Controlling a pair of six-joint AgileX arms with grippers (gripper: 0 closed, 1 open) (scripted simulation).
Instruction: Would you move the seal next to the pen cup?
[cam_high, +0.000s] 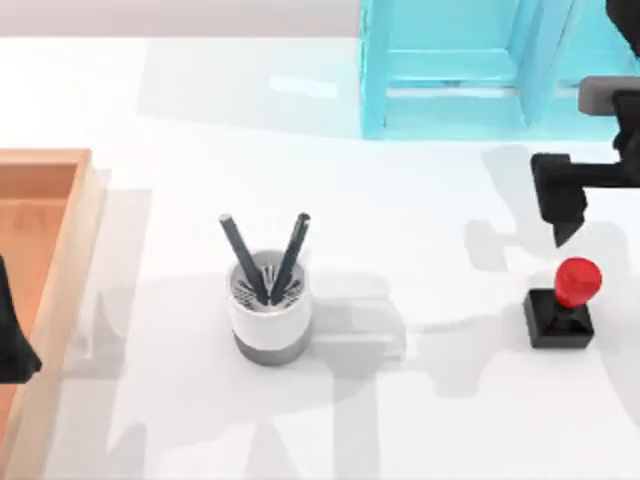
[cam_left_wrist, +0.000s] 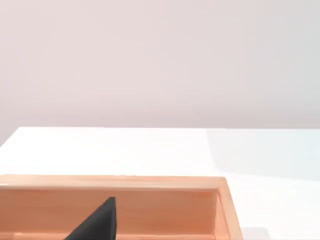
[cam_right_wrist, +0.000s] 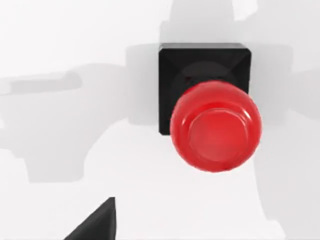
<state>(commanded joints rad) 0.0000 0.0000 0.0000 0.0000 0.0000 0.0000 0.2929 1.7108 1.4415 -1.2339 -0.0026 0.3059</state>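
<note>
Fingers of our right gripper (cam_high: 566, 232) hang above the counter (cam_high: 420, 200) just behind the seal (cam_high: 562, 308), not touching it; we cannot tell whether they are open or closed. One dark fingertip (cam_right_wrist: 95, 222) shows at the edge of the right wrist view, apart from the stamp.

The seal (cam_right_wrist: 210, 107) stands upright on the right side of the counter. It has a square black base with bevelled edges and a round, glossy red knob on top, with a flat circular face that catches the light.

The pen cup (cam_high: 268, 308) stands well apart from it, near the middle of the counter. It is a short white cylinder with a grey bottom band and a mesh inside, with two dark pens (cam_high: 268, 258) leaning out in a V.

Our left gripper (cam_high: 12, 335) is parked at the far left, over a wooden tray (cam_high: 60, 290). We cannot tell its fingers' state either. A pale blue rack (cam_high: 460, 70) stands at the back.
</note>
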